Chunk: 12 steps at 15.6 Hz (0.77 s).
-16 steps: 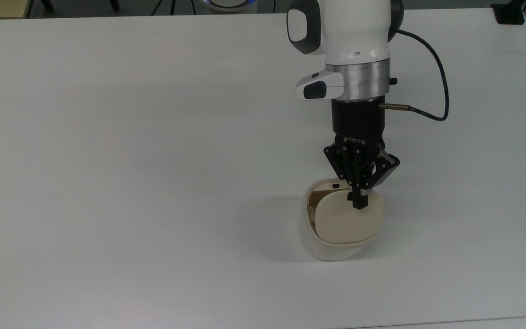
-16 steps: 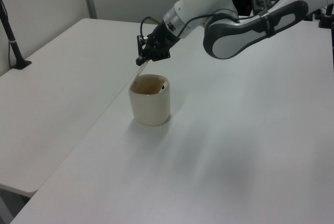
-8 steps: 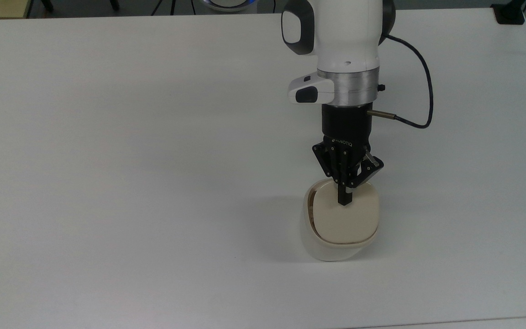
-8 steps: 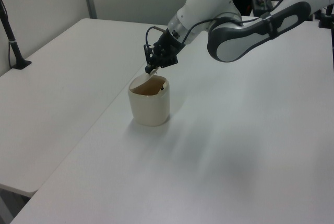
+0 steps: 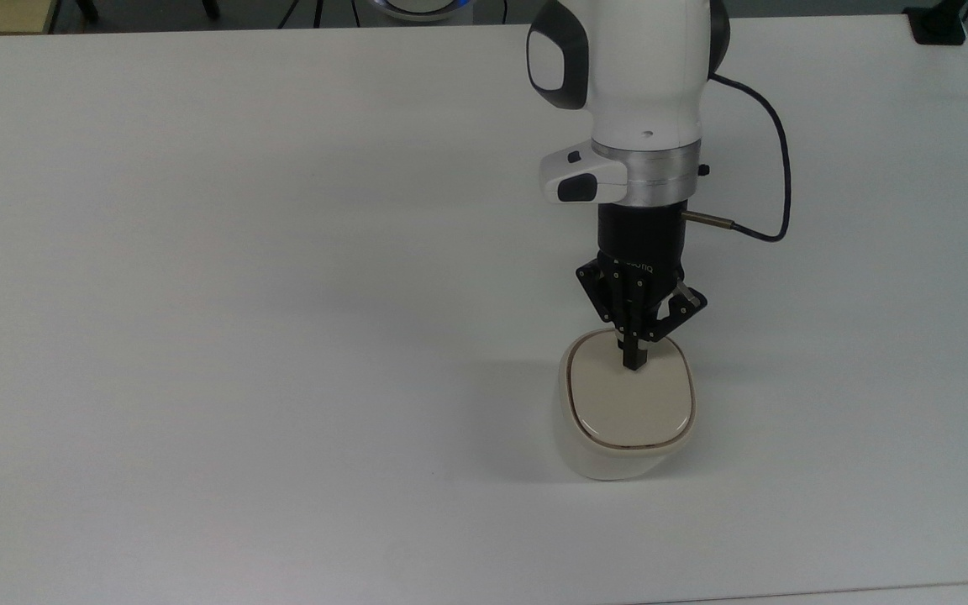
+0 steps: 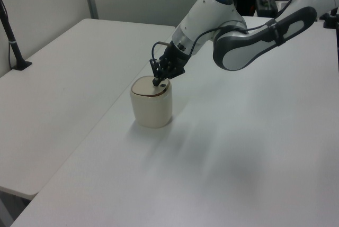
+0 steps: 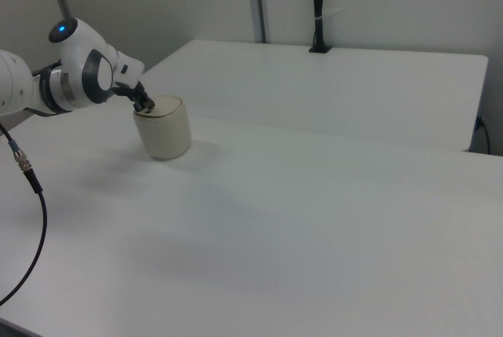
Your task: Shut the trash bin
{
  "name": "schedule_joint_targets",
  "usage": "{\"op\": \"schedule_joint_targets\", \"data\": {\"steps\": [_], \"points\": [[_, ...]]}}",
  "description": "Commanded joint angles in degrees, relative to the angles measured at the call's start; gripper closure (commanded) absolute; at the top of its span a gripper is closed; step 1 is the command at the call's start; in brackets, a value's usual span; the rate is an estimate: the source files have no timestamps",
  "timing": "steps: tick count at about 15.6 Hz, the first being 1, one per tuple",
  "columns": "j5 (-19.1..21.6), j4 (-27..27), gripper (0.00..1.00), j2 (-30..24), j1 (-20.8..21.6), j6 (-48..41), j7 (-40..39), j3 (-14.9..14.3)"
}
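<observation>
The cream-white trash bin stands on the white table. Its flat beige lid lies nearly level in the rim, with a thin brown gap still showing along its edge. My gripper points down at the lid's far edge in the top view, fingers shut together, their tips touching the lid. Nothing is held between them.
A black cable loops from the wrist at the top view's right. A second white table adjoins at the left view's left, with a black pole clamp on it.
The gripper came down and pushed the tilted lid nearly flat; the brown opening seen a second ago in both views is now mostly covered.
</observation>
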Motion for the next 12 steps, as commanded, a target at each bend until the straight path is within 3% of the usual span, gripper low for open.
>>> {"op": "schedule_joint_targets", "data": {"steps": [1,9,12], "points": [[-1.01,-3.41,1.00,-2.48,0.76,-2.28,-1.58,0.25],[-1.01,-4.64,1.00,-1.69,1.02,-2.72,-1.58,0.25],[-0.84,-4.20,1.00,-5.10,0.23,-6.47,-2.02,0.43]]}}
